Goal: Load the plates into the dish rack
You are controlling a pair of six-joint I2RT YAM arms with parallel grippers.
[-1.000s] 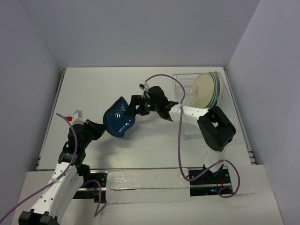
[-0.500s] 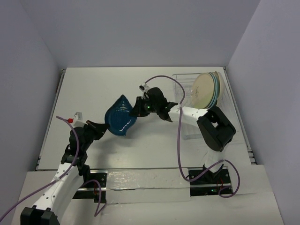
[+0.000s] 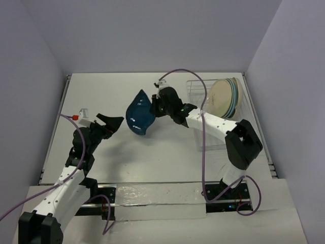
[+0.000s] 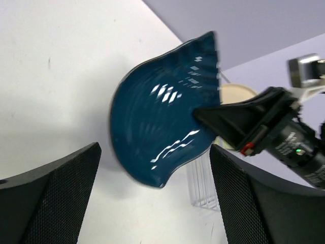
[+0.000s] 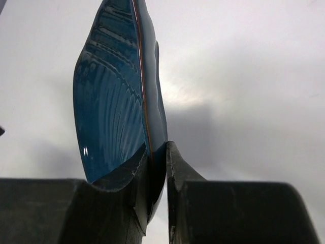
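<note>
The top external camera looks down from high behind the robot and takes in the whole table (image 3: 101, 96). The left wrist camera looks out from nearby, past the left gripper (image 4: 155, 150), at the dark blue plate (image 4: 152, 132) filling the frame centre. The right wrist camera sits very close, sighting along the right gripper (image 5: 156, 152) at the plate's edge. All three views share the plate.

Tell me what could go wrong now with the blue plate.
The right gripper pinches the dark blue plate only at its rim; it might pivot or slip out.
The left gripper stands open, clear of the plate, so nothing backs up that grip.
The dish rack already holds plates; the blue one might knock them.
</note>
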